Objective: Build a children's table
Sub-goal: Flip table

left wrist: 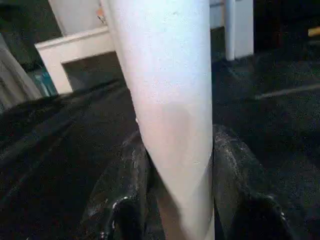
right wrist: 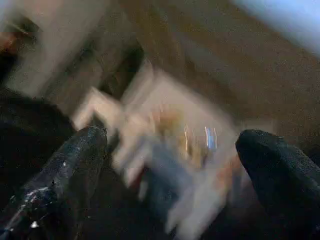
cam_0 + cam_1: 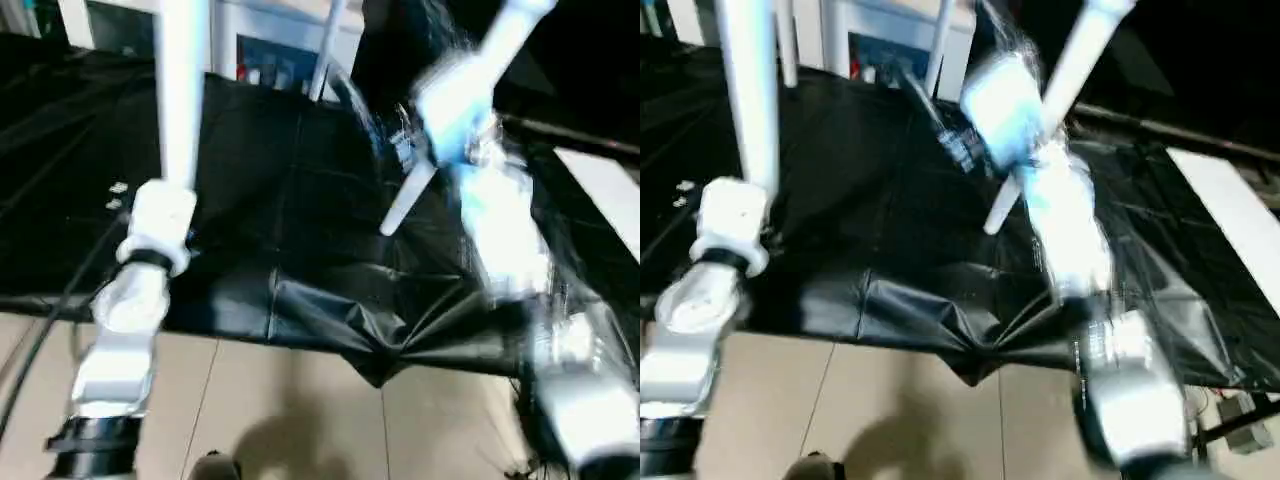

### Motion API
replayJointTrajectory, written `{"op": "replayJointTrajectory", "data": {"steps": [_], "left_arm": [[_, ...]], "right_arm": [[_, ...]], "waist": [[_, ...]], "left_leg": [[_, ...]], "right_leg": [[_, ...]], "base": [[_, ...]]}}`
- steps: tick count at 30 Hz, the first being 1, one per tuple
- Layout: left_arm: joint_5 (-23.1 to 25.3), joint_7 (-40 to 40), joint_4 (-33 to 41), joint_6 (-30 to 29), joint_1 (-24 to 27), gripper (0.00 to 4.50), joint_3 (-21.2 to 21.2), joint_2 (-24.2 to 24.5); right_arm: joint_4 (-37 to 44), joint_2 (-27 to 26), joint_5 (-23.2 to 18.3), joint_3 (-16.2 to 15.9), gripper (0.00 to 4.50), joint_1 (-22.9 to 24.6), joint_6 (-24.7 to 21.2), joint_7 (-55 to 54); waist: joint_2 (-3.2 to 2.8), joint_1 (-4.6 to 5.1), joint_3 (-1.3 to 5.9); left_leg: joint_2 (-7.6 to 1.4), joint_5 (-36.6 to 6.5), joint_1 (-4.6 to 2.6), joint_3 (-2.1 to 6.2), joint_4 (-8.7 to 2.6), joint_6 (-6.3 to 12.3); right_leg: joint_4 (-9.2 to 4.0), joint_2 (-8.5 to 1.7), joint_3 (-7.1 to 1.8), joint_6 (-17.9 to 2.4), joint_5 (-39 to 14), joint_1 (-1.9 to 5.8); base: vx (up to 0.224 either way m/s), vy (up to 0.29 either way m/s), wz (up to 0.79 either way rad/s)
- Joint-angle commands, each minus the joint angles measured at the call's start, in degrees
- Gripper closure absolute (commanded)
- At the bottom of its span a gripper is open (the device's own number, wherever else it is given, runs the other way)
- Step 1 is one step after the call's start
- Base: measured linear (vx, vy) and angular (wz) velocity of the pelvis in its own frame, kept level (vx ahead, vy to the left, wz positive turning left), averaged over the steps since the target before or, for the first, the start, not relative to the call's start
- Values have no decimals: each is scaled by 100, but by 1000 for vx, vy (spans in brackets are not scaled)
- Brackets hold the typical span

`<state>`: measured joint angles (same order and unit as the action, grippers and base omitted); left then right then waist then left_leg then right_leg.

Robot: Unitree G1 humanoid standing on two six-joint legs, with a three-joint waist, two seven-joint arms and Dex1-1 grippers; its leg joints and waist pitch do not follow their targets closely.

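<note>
On the left in the head view, the left gripper (image 3: 160,215) pinches a white table leg (image 3: 182,90) that stands straight up over the black sheet (image 3: 290,200). The right arm is a blur w/ a 2nd leg (image 3: 408,200) slanting by it.

Left wrist view: both black fingers (image 1: 125,200) press the leg (image 1: 165,100).

Right wrist view: right gripper (image 2: 170,170) spread wide, nothing between its fingers (image 2: 75,165).

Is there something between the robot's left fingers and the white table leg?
Nothing visible is. In the left wrist view the black fingers of the left gripper press straight against the white tapered leg, one on each side.
</note>
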<state>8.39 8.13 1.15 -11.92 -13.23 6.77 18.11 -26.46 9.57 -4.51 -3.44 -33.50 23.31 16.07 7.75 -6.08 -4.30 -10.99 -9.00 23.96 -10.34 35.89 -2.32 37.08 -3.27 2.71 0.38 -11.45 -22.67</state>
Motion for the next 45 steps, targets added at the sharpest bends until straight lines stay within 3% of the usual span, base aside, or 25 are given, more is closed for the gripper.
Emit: {"op": "replayJointTrajectory", "data": {"steps": [1,5,6,9,11,13,14,15,17,18,19,24,25,26,27,28,29,30,31,32,33,40,42,43,45], "left_arm": [[306,317,-21,130,157,301,-238,250],[259,402,45,107,226,301,-224,295],[259,402,45,107,226,301,-224,295],[222,445,140,30,219,301,-283,352],[213,450,154,28,216,301,-296,378],[161,547,275,-21,250,301,-334,469],[126,604,329,-38,283,301,-340,509],[112,625,344,-49,295,301,-340,522],[92,683,383,-62,334,301,-341,581],[87,692,392,-61,346,301,-339,597],[80,755,444,-97,387,301,-327,652],[69,811,517,-165,445,301,-318,730],[50,813,562,-206,465,301,-323,753],[43,811,605,-238,497,301,-330,768],[28,820,673,-283,543,301,-326,781],[17,823,760,-334,614,301,-318,778],[20,822,819,-352,675,301,-318,771],[24,818,852,-361,713,301,-322,765],[27,810,890,-376,750,301,-327,763],[25,805,915,-388,771,301,-332,763],[10,796,957,-408,802,301,-337,773],[-13,724,1044,-448,890,301,-290,821],[-126,746,1082,-516,899,231,-246,793],[-280,769,1123,-587,905,231,-179,746],[-350,777,1140,-637,906,210,-148,716]], "right_arm": [[10,2,-275,480,0,252,-558,-492],[-171,-17,-476,727,0,328,-671,-671],[-171,-17,-476,727,0,328,-671,-671],[-354,93,-315,713,0,179,-735,-638],[-360,109,-266,706,0,159,-823,-666],[-709,145,-254,658,0,-66,-1145,-560],[-1051,140,-289,676,0,-291,-1240,-490],[-1187,131,-320,696,0,-380,-1252,-463],[-1591,127,-326,775,0,-659,-1234,-559],[-1685,124,-331,803,0,-728,-1240,-586],[-2226,123,-452,903,0,-1097,-1306,-441],[-3122,152,-514,921,0,-1643,-1357,200],[-3314,167,-500,933,0,-1762,-1374,308],[-3485,194,-460,951,0,-1879,-1402,247],[-3677,213,-461,990,0,-2011,-1428,257],[-3905,238,-483,1048,0,-2172,-1501,297],[-4036,263,-454,1044,0,-2262,-1529,339],[-4103,273,-459,1054,0,-2310,-1564,413],[-4204,291,-444,1063,0,-2375,-1583,444],[-4277,302,-438,1075,0,-2419,-1592,469],[-4392,319,-443,1091,0,-2489,-1606,547],[-4690,392,-315,1012,0,-2606,-1495,953],[-4711,392,-328,1015,0,-2612,-1458,1213],[-4706,390,-386,1022,0,-2595,-1380,1797],[-4712,394,-395,1020,0,-2590,-1355,2005]], "waist": [[-339,42,463],[-376,78,441],[-352,85,442],[-405,108,404],[-393,138,385],[-461,150,403],[-538,122,411],[-498,145,413],[-521,118,387],[-519,111,391],[-564,84,370],[-589,90,331],[-537,87,297],[-561,75,304],[-511,89,277],[-528,83,285],[-484,90,253],[-509,78,252],[-471,83,231],[-502,68,233],[-468,72,218],[-436,64,182],[-444,59,182],[-410,71,185],[-413,87,175]], "left_leg": [[-251,-2356,-324,178,-569,-632],[-240,-2717,-339,180,-568,-712],[-239,-2754,-342,177,-563,-701],[-232,-3166,-357,218,-582,-761],[-226,-3447,-377,246,-585,-794],[-226,-3550,-388,275,-591,-811],[-215,-3555,-383,288,-597,-808],[-215,-3557,-378,278,-590,-796],[-203,-3561,-409,255,-563,-737],[-202,-3533,-415,250,-556,-719],[-200,-3470,-413,246,-553,-699],[-211,-3424,-387,245,-567,-635],[-218,-3369,-374,233,-582,-612],[-220,-3339,-378,240,-577,-614],[-224,-3234,-351,234,-594,-603],[-231,-3163,-349,232,-600,-592],[-232,-3097,-338,218,-601,-559],[-232,-3104,-343,222,-597,-556],[-231,-3114,-342,211,-599,-537],[-230,-3151,-360,216,-601,-550],[-231,-3171,-359,210,-605,-545],[-239,-3314,-357,229,-635,-573],[-241,-3284,-358,229,-637,-570],[-244,-3312,-349,228,-633,-535],[-248,-3241,-308,238,-645,-503]], "right_leg": [[-440,-390,-227,-723,-812,67],[-472,-411,-224,-698,-1254,32],[-491,-416,-225,-680,-1347,31],[-549,-429,-218,-615,-1950,-1],[-590,-429,-200,-583,-2292,-12],[-584,-420,-199,-627,-2181,-17],[-561,-425,-194,-681,-2050,-2],[-560,-419,-193,-709,-2017,-11],[-579,-432,-202,-776,-2047,-55],[-575,-436,-204,-797,-2048,-51],[-580,-441,-214,-811,-2025,-60],[-545,-430,-207,-938,-1888,-46],[-560,-431,-209,-947,-1864,-54],[-535,-435,-211,-970,-1831,-46],[-522,-431,-210,-990,-1751,-39],[-503,-430,-209,-1027,-1670,-26],[-509,-425,-214,-1034,-1641,-37],[-503,-434,-215,-1038,-1680,-36],[-526,-433,-218,-992,-1787,-48],[-533,-437,-217,-959,-1892,-53],[-544,-432,-219,-940,-1928,-66],[-569,-446,-216,-892,-2086,-78],[-567,-451,-218,-896,-2068,-77],[-577,-459,-219,-891,-2134,-69],[-572,-479,-217,-889,-2253,-36]], "base": [[0,0,0],[0,0,0],[0,0,0],[0,0,0],[0,0,0],[0,0,0],[0,0,0],[0,0,0],[0,0,0],[0,0,0],[0,0,0],[0,0,0],[0,0,0],[0,0,0],[0,0,0],[0,0,0],[0,0,0],[0,0,0],[0,0,0],[0,0,0],[0,0,0],[0,0,0],[0,0,0],[0,0,0],[0,0,0]]}}
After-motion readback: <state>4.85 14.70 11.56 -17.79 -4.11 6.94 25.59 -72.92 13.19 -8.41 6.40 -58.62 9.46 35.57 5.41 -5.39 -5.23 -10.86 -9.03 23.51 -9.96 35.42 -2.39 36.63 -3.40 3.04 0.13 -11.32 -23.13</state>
